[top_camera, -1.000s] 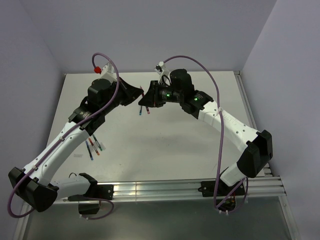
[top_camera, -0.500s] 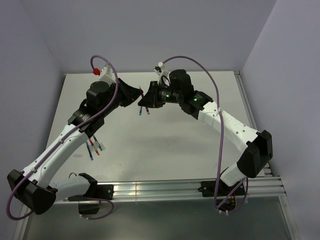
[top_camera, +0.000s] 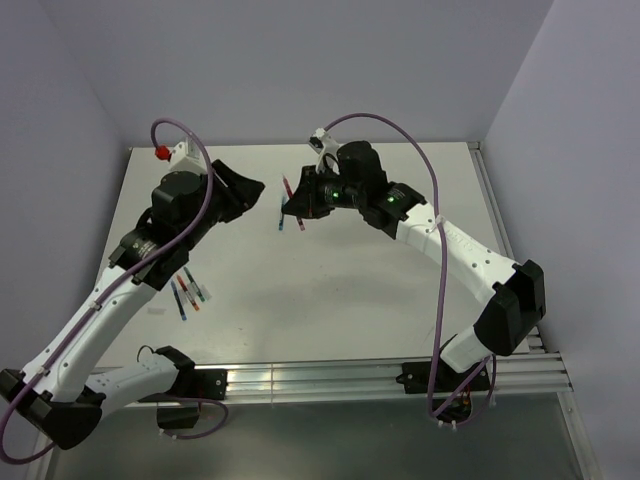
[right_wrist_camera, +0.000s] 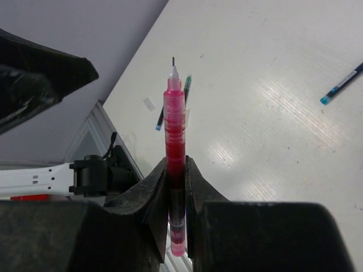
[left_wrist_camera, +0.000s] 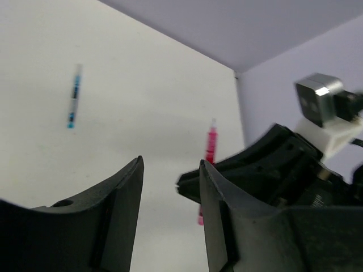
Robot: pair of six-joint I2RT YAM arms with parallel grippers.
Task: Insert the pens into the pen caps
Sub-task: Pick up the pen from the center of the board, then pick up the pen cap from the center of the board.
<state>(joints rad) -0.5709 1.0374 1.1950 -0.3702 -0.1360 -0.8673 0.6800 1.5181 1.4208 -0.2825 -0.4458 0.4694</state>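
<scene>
My right gripper [top_camera: 291, 207] [right_wrist_camera: 176, 161] is shut on a red pen [right_wrist_camera: 174, 124] [top_camera: 287, 187] [left_wrist_camera: 211, 141] and holds it above the table. The pen's thicker upper part ends in a thin white and dark point. To the left of that pen my left gripper [top_camera: 256, 187] [left_wrist_camera: 170, 170] hangs open with nothing between its fingers, a short gap away. Three more pens [top_camera: 188, 295] lie side by side on the table under the left arm. A blue pen [left_wrist_camera: 72, 96] [right_wrist_camera: 342, 83] lies alone. I cannot tell pen caps from pens at this size.
The blue pen lies on the white table [top_camera: 380, 290] just below the right gripper. Walls close in the back and both sides. A metal rail [top_camera: 330, 378] runs along the near edge by the arm bases.
My left gripper has opened and drawn back to the left, away from the red pen. My right gripper stays in place, still holding that pen.
</scene>
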